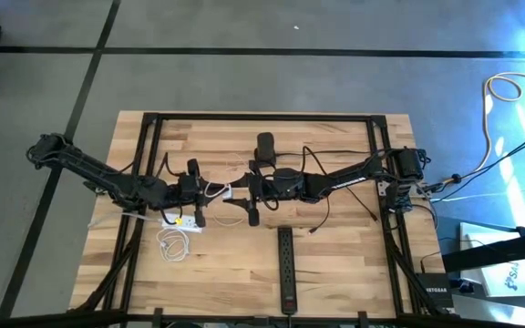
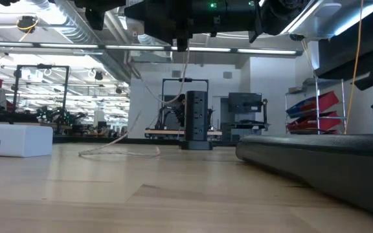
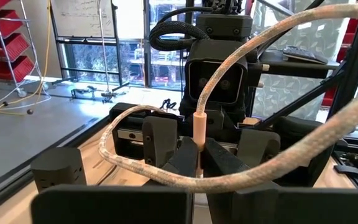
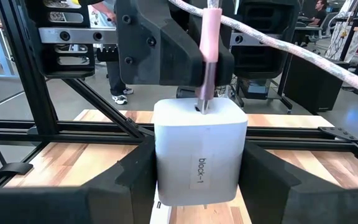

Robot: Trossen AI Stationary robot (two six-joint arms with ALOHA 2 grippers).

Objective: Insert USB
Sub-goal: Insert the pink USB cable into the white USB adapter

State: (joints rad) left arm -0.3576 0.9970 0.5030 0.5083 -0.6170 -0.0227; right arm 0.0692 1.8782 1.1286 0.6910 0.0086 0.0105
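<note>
From above I see both arms meeting over the middle of the wooden table (image 1: 335, 264), raised off its surface; the left gripper (image 3: 199, 163) is closed tight on the pink plug (image 3: 200, 134) of a braided white cable (image 3: 278, 34), pinching it near its base so the plug stands up between the fingers; the right gripper (image 4: 199, 186) holds a white charger block (image 4: 199, 152) between its two dark fingers (image 4: 135, 180), jaws at a middling width set by the block; in the right wrist view the metal tip of the plug sits at the port on the face of the block, touching it, though I cannot tell how deep it has gone in; a label on the block reads "block-1"; the cable loops away from the plug and trails down to the table beneath the grippers; a second white block (image 2: 15, 140) rests on the wood at the left in the low view; a black power strip (image 1: 287, 269) lies flat near the front edge, well apart from the grippers.
</note>
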